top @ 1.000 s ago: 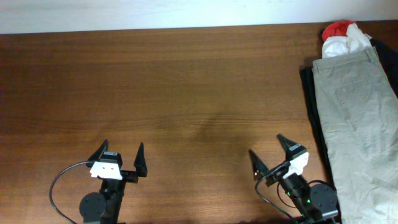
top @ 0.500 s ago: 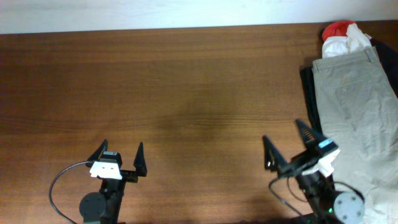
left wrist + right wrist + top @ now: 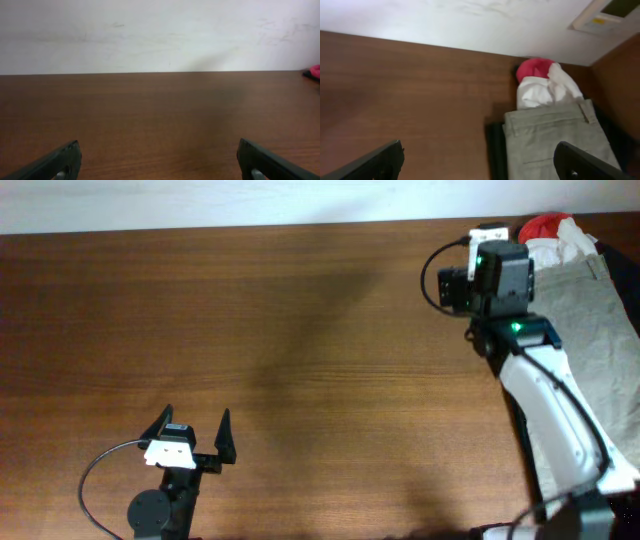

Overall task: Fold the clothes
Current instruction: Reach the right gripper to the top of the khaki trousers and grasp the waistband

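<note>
Shorts (image 3: 550, 140) unfolded atop black garment (image 3: 494, 145) at far right of table (image 3: 250, 310); right gripper (image 3: 479, 155) spread, empty, hovering short of waistband, likely sizing a grasp; left gripper (image 3: 197, 430) spread, parked clear.

Seen from overhead, the right arm (image 3: 545, 395) covers part of the khaki shorts (image 3: 590, 310), while the black garment (image 3: 495, 145) beneath them shows only as a sliver, cut off by the wrist view's lower edge.
</note>
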Controlling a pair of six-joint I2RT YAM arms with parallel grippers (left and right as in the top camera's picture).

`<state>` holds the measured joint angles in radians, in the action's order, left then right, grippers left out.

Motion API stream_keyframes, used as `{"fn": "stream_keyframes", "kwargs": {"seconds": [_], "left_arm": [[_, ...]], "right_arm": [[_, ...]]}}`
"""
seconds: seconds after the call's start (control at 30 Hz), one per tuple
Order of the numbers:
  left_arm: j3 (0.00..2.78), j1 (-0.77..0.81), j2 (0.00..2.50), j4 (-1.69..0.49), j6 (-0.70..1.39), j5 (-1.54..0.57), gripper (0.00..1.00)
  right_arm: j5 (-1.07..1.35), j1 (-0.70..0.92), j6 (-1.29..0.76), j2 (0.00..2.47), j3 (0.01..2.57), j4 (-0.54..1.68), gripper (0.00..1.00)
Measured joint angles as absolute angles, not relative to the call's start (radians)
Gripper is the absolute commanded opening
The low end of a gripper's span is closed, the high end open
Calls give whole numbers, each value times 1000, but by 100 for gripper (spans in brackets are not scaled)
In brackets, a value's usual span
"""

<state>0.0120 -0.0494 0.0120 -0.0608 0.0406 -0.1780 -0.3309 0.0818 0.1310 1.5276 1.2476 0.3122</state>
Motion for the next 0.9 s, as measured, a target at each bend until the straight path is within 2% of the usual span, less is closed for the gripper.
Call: {"fn": "stream_keyframes", "kwargs": {"seconds": [0.1,0.2,0.27,0.33,0.4,0.5,0.57,0.9], "left_arm": [[12,-49,12,-60,41,-178,99],[12,-49,12,-61,41,-178,99],[12,-49,12,-60,41,-178,99],[12,-49,12,-61,41,-178,99],[12,-49,12,-61,41,-178,99],[12,-49,12,-61,41,-178,99],[12,-49,12,-61,41,-178,99],[12,-49,12,-61,41,-178,99]], "right_arm": [[-352,-14,142,1671,1354,345,99],[-370,-96,170,1850,1493,483,99],[-389,-105,197,1938,1539,496,99],[-400,-105,215,2008,1558,482,93],[-408,-105,223,2055,1560,477,92],[-419,-121,229,2114,1567,470,92],[-422,-142,233,2139,1567,471,86],[-356,-196,236,2150,1567,487,83]]}}
